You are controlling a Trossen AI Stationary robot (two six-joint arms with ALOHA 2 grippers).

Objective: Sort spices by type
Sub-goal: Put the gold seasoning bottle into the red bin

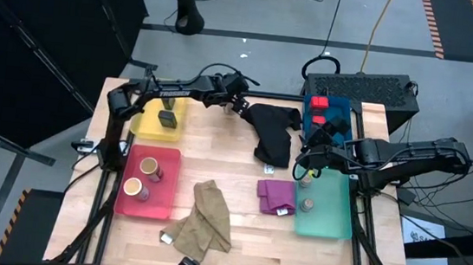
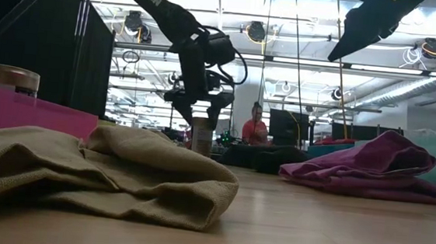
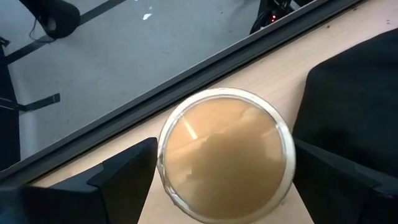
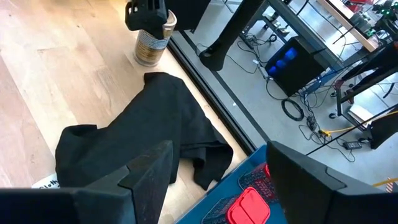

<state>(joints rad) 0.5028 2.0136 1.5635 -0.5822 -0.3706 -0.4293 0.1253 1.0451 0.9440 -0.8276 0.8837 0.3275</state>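
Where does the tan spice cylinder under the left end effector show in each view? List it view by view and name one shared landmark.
High view: hidden beneath the left end effector, at the table's far edge beside the black cloth.
Low view: tan spice cylinder at centre, standing below the left end effector.
Left wrist view: fills the centre, closed top up, between the fingers.
Right wrist view: near the top left, under the end effector.
Shared landmark: the black cloth.

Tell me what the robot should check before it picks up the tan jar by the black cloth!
1. Tan jar sits between the left end effector fingers: ok.
2. Fingers shut on the jar: not ok, open.
3. Jar upright: ok.
4. Black cloth apart from the jar: ok.
5. Red tray has bare room: ok.
6. Right end effector far off, open, empty: ok.
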